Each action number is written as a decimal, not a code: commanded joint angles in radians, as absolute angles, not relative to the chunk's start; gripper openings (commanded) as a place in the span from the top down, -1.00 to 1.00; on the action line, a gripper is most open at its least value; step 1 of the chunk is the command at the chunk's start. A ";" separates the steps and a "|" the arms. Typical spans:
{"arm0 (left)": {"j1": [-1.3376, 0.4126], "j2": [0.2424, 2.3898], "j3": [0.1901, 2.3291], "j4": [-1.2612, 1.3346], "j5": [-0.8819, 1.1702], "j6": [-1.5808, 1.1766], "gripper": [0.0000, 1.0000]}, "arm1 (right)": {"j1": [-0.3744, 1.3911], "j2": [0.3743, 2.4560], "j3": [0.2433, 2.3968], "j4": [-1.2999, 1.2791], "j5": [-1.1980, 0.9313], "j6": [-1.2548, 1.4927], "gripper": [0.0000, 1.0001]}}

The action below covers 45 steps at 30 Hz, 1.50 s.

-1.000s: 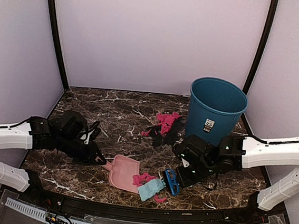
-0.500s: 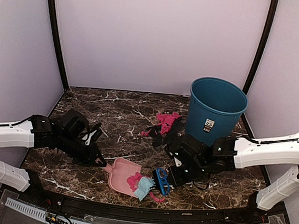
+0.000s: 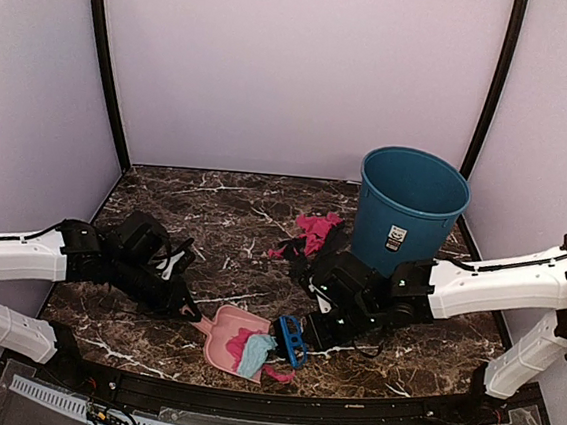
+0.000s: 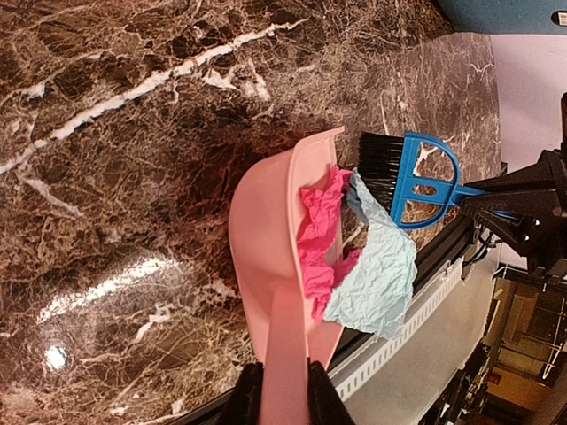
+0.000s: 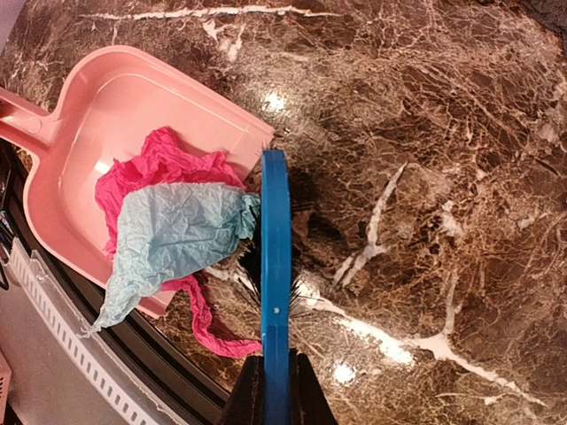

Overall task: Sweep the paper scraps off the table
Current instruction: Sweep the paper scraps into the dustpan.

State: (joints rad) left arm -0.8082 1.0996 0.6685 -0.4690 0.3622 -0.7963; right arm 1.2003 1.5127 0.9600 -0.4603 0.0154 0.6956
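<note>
My left gripper (image 4: pixel 283 394) is shut on the handle of the pale-pink dustpan (image 3: pixel 223 335), which lies near the table's (image 3: pixel 203 215) front edge. A magenta scrap (image 5: pixel 151 173) and the light blue scrap (image 5: pixel 173 239) lie in the pan, the blue one hanging over its front lip. My right gripper (image 5: pixel 276 390) is shut on the blue hand brush (image 3: pixel 291 340), whose bristles press on the table right at the pan's mouth. A thin magenta scrap (image 5: pixel 208 323) lies on the table by the brush. A pile of magenta and black scraps (image 3: pixel 311 240) lies left of the bin.
A tall blue bin (image 3: pixel 407 209) stands at the back right, just behind my right arm. The table's black front rim (image 3: pixel 246 395) runs close below the dustpan and brush. Pale lilac walls close in the left, back and right sides.
My right gripper has swept the brush leftward, pushing the light blue and magenta scraps into the dustpan. The left gripper has held the pan about still.
</note>
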 commanded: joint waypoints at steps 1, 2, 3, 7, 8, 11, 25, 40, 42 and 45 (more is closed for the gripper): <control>-0.811 1.121 0.614 -0.578 0.346 -0.776 1.00 | 1.187 1.557 0.971 -0.439 0.005 0.666 1.00; -0.811 1.121 0.610 -0.570 0.345 -0.779 1.00 | 1.184 1.562 0.972 -0.433 0.005 0.664 1.00; -0.811 1.122 0.602 -0.566 0.346 -0.780 1.00 | 1.181 1.565 0.976 -0.428 0.004 0.661 1.00; -0.811 1.124 0.581 -0.537 0.352 -0.788 1.00 | 1.169 1.583 0.989 -0.418 0.004 0.652 1.00; -0.810 1.124 0.578 -0.527 0.354 -0.791 1.00 | 1.167 1.587 0.991 -0.414 0.005 0.649 1.00; -0.811 1.124 0.560 -0.503 0.357 -0.801 1.00 | 1.164 1.596 0.997 -0.407 -0.020 0.640 1.00; -0.811 1.115 0.493 -0.374 0.372 -0.856 1.00 | 1.152 1.614 1.012 -0.398 -0.030 0.617 1.00; -0.811 1.082 0.454 -0.233 0.370 -0.930 1.00 | 1.150 1.554 1.011 -0.457 0.009 0.605 1.00; -0.811 1.064 0.433 -0.192 0.372 -0.952 1.00 | 1.147 1.542 1.004 -0.467 0.034 0.601 1.00; -0.811 1.038 0.393 -0.136 0.376 -0.981 1.00 | 1.138 1.521 0.993 -0.480 0.049 0.598 1.00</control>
State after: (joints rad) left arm -0.8070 1.0565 0.4580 -0.1543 0.4049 -0.9466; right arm 1.1515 1.5543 1.0039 -0.4416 0.0002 0.6159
